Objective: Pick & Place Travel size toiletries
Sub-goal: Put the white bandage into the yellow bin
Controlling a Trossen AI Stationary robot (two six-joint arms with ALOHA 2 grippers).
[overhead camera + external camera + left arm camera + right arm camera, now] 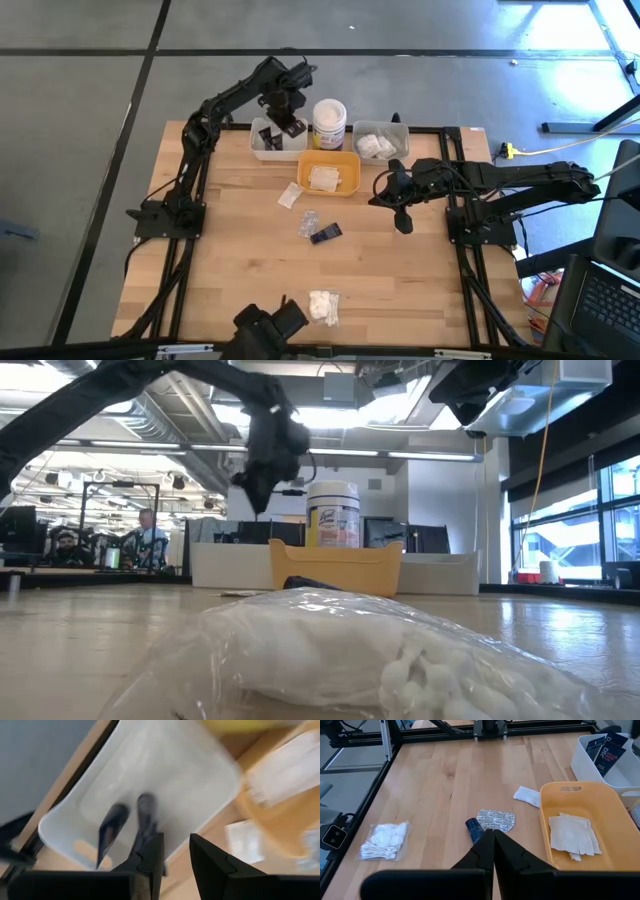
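Open-plan lab: desks, monitors [395, 536], ceiling ducts [170, 415].

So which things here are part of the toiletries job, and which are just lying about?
Part of the job:
black tube
patterned sachet
white sachet
cotton swab bag
white tray
yellow tray
grey tray

Lying about:
wipes jar
yellow cable

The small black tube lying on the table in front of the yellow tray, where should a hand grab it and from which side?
Grip the small black tube across its narrow width near the middle, coming straight down from above. It lies flat on the table; the clear sachet touches one end, so keep clear of that.
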